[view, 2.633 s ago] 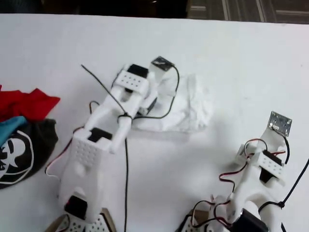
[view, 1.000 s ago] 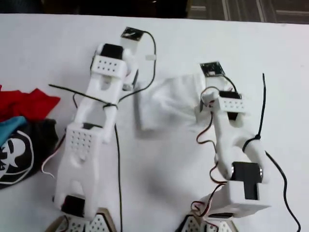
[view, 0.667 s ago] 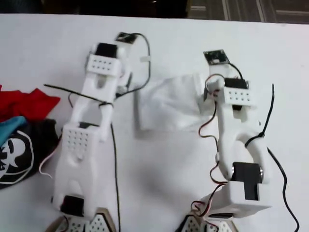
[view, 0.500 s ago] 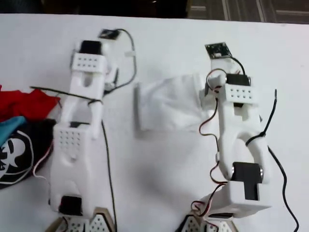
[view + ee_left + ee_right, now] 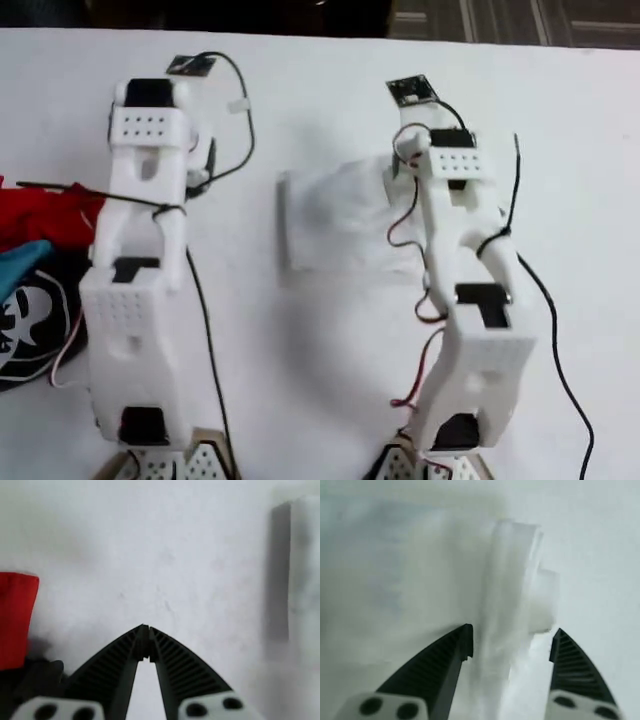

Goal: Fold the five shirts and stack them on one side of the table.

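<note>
A white shirt (image 5: pixel 335 215) lies folded and roughly square in the middle of the table. My right gripper (image 5: pixel 511 635) is open and straddles a raised fold of the white shirt (image 5: pixel 420 575) at its right edge. My right arm (image 5: pixel 450 190) covers that edge from above. My left gripper (image 5: pixel 144 630) is shut with nothing in it. It hovers over bare table between the white shirt's left edge (image 5: pixel 305 570) and a red shirt (image 5: pixel 15 615). The red shirt (image 5: pixel 45 215), a blue one (image 5: pixel 20 262) and a black one with a skull print (image 5: pixel 30 320) are piled at the table's left edge.
My left arm (image 5: pixel 140 230) stretches along the table right beside the pile. The table's far edge (image 5: pixel 320 36) runs just beyond both wrists. Bare table (image 5: pixel 580 150) lies to the right of my right arm and in front of the white shirt.
My left arm let go of the white shirt and swung left towards the pile. My right arm came in from the near right over the shirt's right edge. The shirt now lies flatter.
</note>
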